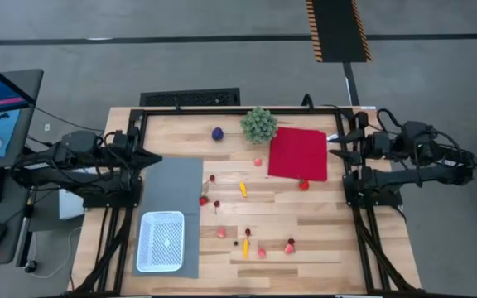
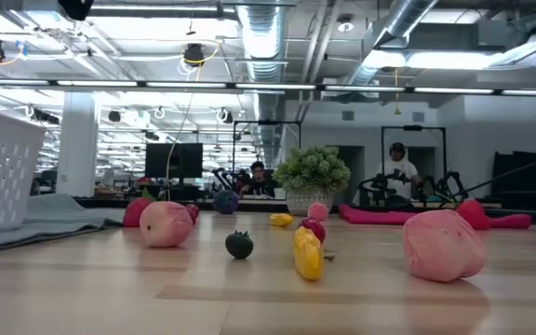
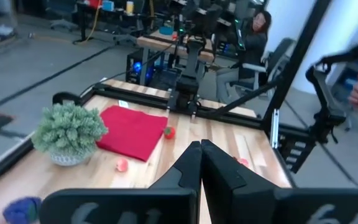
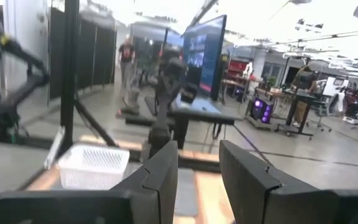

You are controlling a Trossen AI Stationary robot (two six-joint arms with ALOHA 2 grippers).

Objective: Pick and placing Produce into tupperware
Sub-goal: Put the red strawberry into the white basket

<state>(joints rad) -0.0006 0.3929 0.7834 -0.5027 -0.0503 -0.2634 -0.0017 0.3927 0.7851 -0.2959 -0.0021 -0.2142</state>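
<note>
Left arm: folded low at the left edge of the high frame, lying level and reaching toward frame centre.
Left hand (image 1: 151, 160): at mid-height, left of centre in the high frame; fingers (image 3: 190, 167) pressed together, nothing between them.
Right arm: folded at the right edge of the high frame, level, reaching toward frame centre.
Right hand (image 1: 334, 141): at mid-height, right of centre in the high frame; fingers (image 4: 163, 171) stand apart with a gap between them, holding nothing.
</note>
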